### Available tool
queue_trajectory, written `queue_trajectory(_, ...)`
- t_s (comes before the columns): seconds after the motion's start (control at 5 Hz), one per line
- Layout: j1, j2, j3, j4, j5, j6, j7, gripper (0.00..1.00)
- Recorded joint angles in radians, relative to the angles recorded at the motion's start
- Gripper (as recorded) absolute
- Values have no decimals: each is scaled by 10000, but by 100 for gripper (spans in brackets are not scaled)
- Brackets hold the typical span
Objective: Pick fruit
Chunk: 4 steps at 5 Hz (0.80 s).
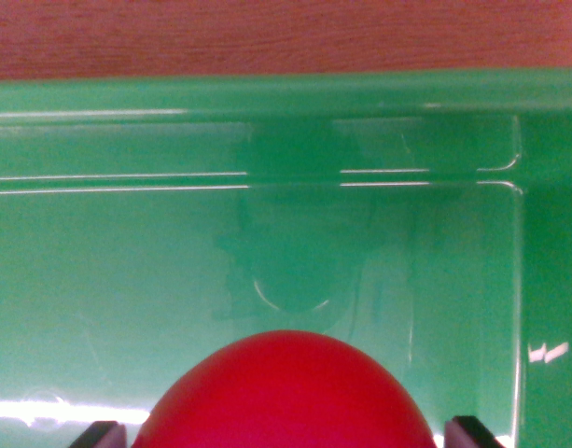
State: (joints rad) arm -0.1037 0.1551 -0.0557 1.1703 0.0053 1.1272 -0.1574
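A round red fruit point(286, 397) fills the bottom middle of the wrist view, cut off by the frame's lower edge. Two dark fingertips of my gripper point(286, 437) show at the bottom, one point(101, 435) on the wrist view's left of the fruit and one point(472, 433) on its right, so the fruit sits between them. The gripper looks shut on the fruit, which hangs above the floor of a green plastic bin point(127, 252). A dim reflection or shadow of the gripper shows on the bin floor.
The green bin's far rim point(286, 93) runs across the top, with a brown wooden table surface point(267, 37) beyond it. The bin's right wall point(547, 261) stands at the wrist view's right. A small white mark point(549, 353) lies on that wall.
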Motion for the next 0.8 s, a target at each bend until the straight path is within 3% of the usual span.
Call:
queue_trajectory(0.2, 3, -139, -3, 341, -9, 480, 5, 100)
queue_trajectory(0.4, 3, -139, -3, 341, -9, 480, 5, 100)
queue_trajectory(0.6, 7, -270, -5, 662, -18, 931, 10, 100)
queue_trajectory(0.8, 7, -270, -5, 662, -18, 931, 10, 100)
